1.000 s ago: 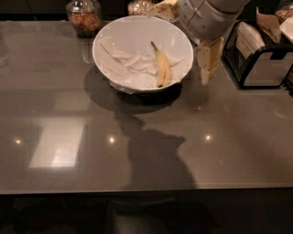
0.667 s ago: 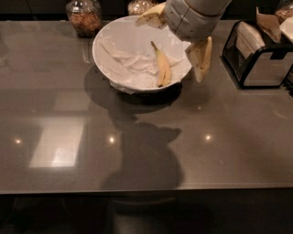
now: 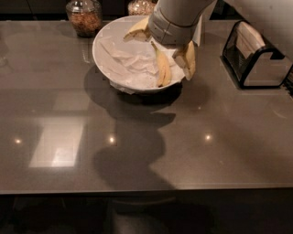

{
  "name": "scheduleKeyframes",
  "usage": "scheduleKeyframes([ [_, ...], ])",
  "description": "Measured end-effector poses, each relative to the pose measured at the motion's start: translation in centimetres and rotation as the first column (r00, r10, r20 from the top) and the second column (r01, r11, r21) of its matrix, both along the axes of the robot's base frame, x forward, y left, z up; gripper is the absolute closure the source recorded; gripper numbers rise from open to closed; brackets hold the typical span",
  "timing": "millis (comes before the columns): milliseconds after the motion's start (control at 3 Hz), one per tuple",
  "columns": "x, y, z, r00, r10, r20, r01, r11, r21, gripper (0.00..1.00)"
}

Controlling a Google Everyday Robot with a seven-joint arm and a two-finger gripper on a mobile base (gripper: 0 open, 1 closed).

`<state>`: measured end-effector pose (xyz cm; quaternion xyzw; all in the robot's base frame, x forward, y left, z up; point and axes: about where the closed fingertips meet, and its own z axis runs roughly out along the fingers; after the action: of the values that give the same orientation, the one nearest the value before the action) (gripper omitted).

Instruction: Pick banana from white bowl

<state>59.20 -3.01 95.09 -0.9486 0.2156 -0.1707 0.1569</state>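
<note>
The white bowl (image 3: 106, 59) stands at the back middle of the grey table, lined with crumpled white paper. The banana (image 3: 162, 68) lies in its right half, yellow, slightly curved, dark stem tip pointing to the back. My gripper (image 3: 162, 45) hangs over the bowl's right side, just above the banana. Its tan fingers are spread wide apart: one finger (image 3: 137, 31) is over the bowl's far rim, the other (image 3: 188, 58) is over the right rim. It holds nothing.
Two glass jars of brown grains stand behind the bowl, one (image 3: 84, 17) at the left and one (image 3: 139, 7) partly hidden by my arm. A black napkin holder (image 3: 256, 57) stands at the right. The table's front edge (image 3: 146, 189) runs across the bottom.
My gripper has moved left from beside the bowl's right rim to over the bowl, above the banana. The banana and bowl have not moved.
</note>
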Motion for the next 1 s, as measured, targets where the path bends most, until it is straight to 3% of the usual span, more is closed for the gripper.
scheduleKeyframes([
  [333, 1.76, 1.43, -0.30, 0.9914, 0.096, 0.088, -0.098, 0.995, 0.018, 0.00],
  [667, 1.76, 1.43, -0.29, 0.9914, 0.097, 0.088, -0.099, 0.995, 0.018, 0.00],
  [1000, 2.32, 1.67, -0.18, 0.9849, 0.123, 0.122, -0.121, 0.992, -0.023, 0.00],
])
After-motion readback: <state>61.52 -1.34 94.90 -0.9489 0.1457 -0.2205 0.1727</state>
